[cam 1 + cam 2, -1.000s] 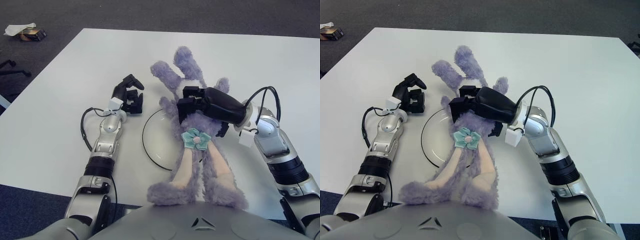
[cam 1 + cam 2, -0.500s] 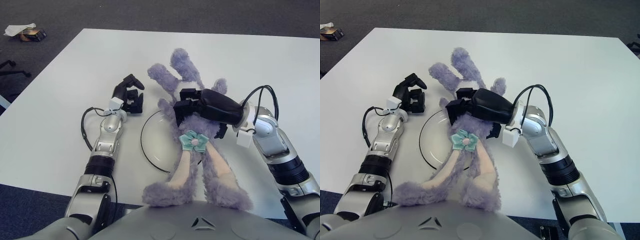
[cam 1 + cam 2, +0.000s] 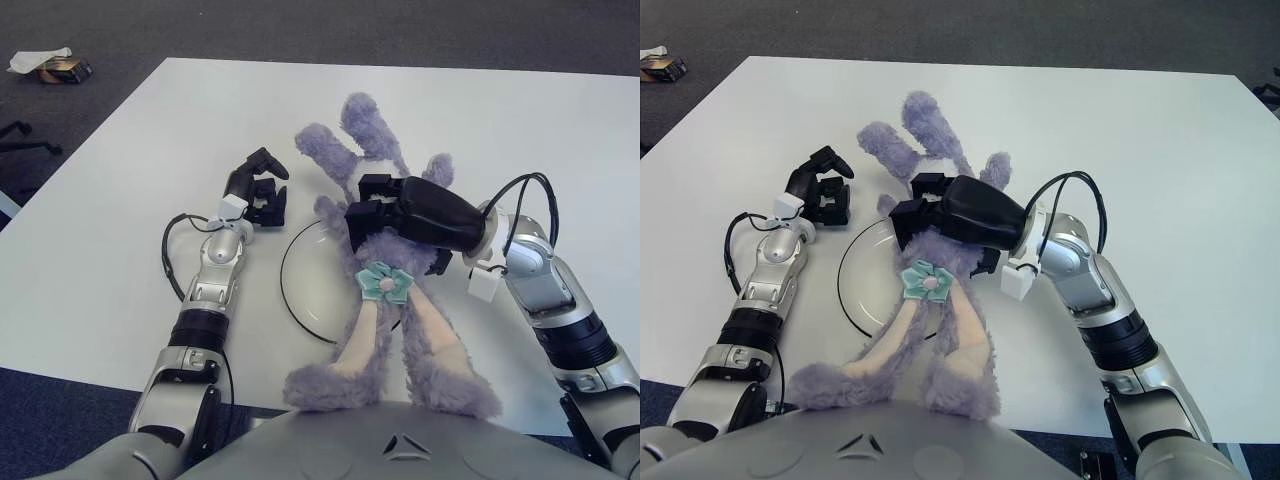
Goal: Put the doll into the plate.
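**Holding the plush rabbit over the plate**

Spreading widest, the white rectangular worktop [image 3: 120, 200] carries everything. The fluffy lilac rabbit doll [image 3: 400, 330] with a teal bow lies partly across the clear round glass plate [image 3: 300, 290], gripped about its head by the right hand [image 3: 385, 212], fingers closed. The left hand [image 3: 255, 190] shows left of the plate, fingers curled, holding nothing.

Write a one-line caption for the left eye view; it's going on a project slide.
Right hand grips the purple doll over the clear plate; left hand beside it.
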